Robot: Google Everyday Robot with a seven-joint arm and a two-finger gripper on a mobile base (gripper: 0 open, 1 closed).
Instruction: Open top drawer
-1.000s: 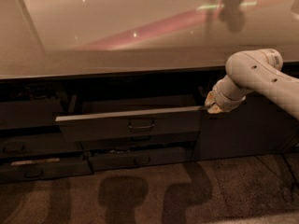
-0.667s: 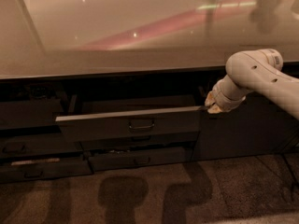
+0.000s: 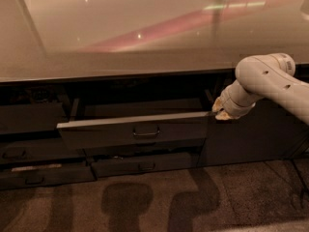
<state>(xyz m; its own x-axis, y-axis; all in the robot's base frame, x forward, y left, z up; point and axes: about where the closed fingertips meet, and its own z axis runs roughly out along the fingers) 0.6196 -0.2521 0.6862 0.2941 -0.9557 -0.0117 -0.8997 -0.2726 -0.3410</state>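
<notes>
The top drawer [image 3: 130,132] is a wide dark grey drawer under the counter, pulled partly out, with a pale top edge and a small central bar handle [image 3: 146,132]. Its inside is dark and mostly hidden. My gripper [image 3: 219,113] is at the end of the white arm [image 3: 270,83] that comes in from the right. It sits at the drawer's top right corner, touching or very close to the front's edge.
A glossy beige countertop [image 3: 145,33] runs over the drawers. A lower drawer [image 3: 145,166] sits below the open one. Narrower dark drawers [image 3: 29,151] are on the left. A dark cabinet panel [image 3: 251,139] is on the right. Patterned carpet [image 3: 154,202] covers the floor.
The drawer is slightly further out, and the arm has moved slightly with it. A dark reflection at the countertop's right has gone.
</notes>
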